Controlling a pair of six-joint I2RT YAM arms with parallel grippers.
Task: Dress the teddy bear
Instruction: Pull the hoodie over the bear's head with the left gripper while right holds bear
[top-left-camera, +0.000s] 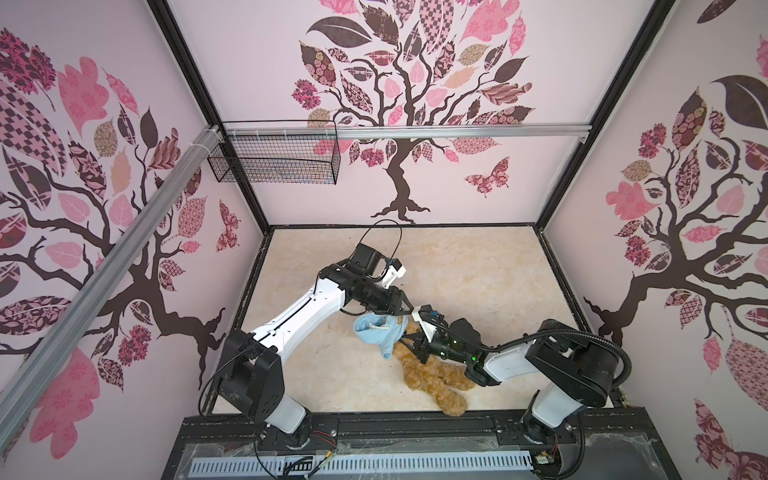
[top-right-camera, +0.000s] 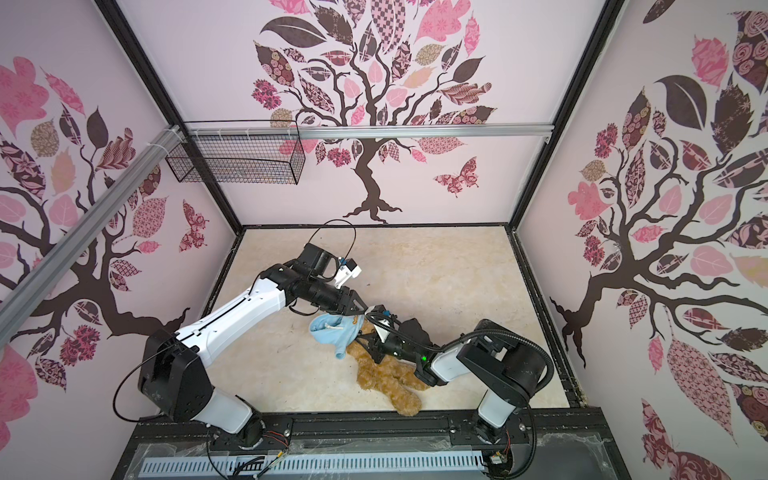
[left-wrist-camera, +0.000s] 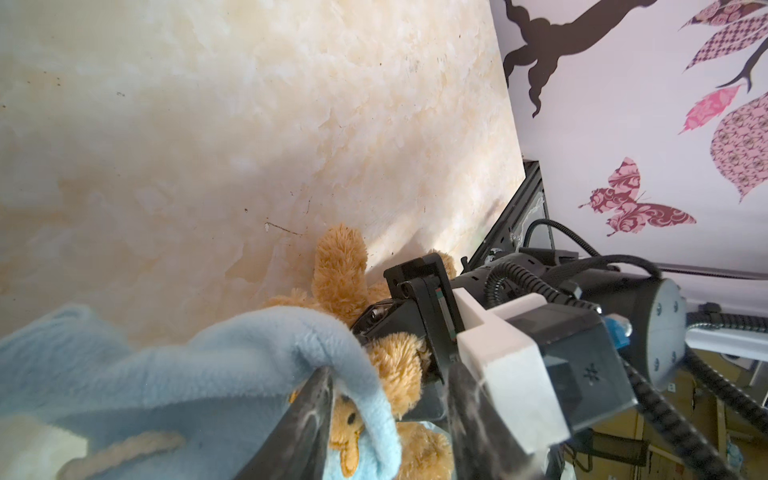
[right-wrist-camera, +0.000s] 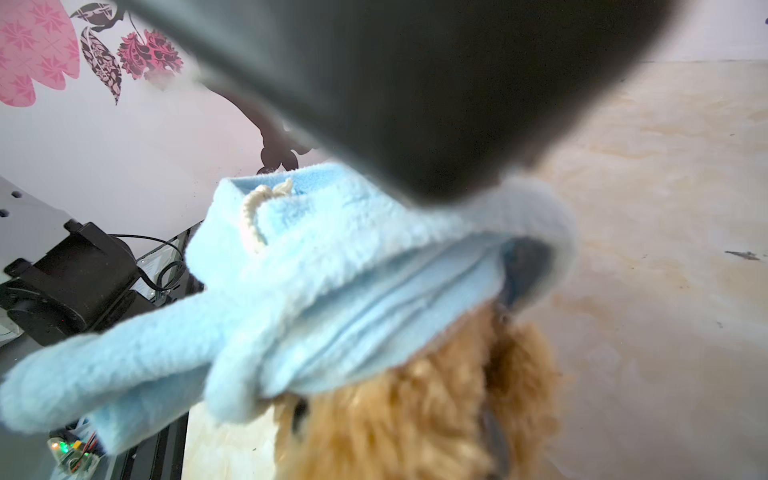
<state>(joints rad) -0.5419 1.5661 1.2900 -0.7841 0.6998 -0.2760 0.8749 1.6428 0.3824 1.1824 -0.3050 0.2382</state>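
One teddy bear (top-left-camera: 428, 374), one blue shirt (top-left-camera: 374, 332), one wire basket (top-left-camera: 274, 162), two arms (top-left-camera: 299, 309) (top-left-camera: 505, 363).

The tabletop (top-left-camera: 478, 266) (top-right-camera: 436, 266) was a cream, marbled slab with faint scuffs, framed by a dark rail (top-left-camera: 374, 424). On it lay the teddy bear (top-left-camera: 428, 376) (top-right-camera: 382, 372). It was golden-brown and stretched out near the front edge, one leg reaching the rail. A light-blue shirt (top-left-camera: 376, 332) (top-right-camera: 332, 330) covered its head end. Whether that cloth touched the surface could not be told.
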